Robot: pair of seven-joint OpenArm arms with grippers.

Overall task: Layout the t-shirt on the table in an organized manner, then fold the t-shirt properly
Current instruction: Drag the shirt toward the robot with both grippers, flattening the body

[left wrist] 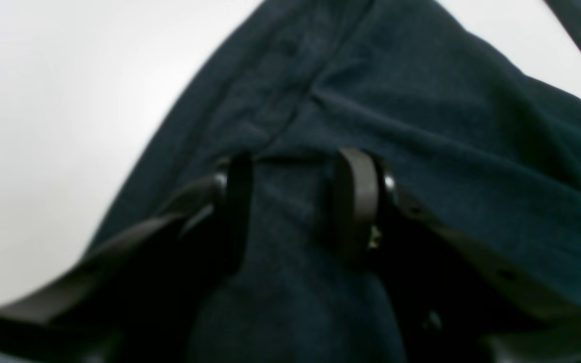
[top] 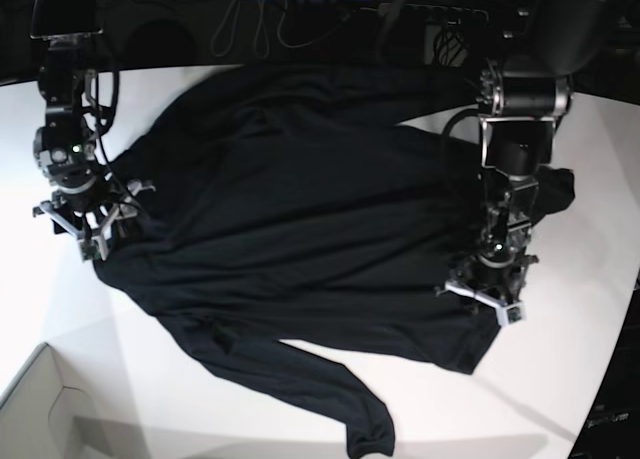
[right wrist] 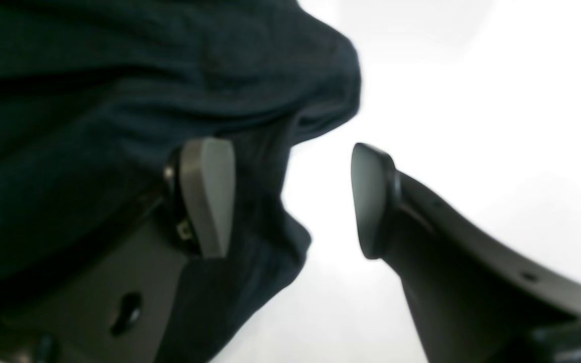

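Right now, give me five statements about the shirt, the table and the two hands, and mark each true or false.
1. The shirt is neatly folded into a square. False: it lies spread and wrinkled, with one sleeve trailing toward the near edge.
2. The left hand has a fold of shirt between its fingers. True.
3. The right hand is clamped shut. False: its fingers stand wide apart at the shirt's edge, bare table between them.
4. The table is white. True.
5. Both hands are at the same side of the shirt. False: they are at opposite sides in the base view.
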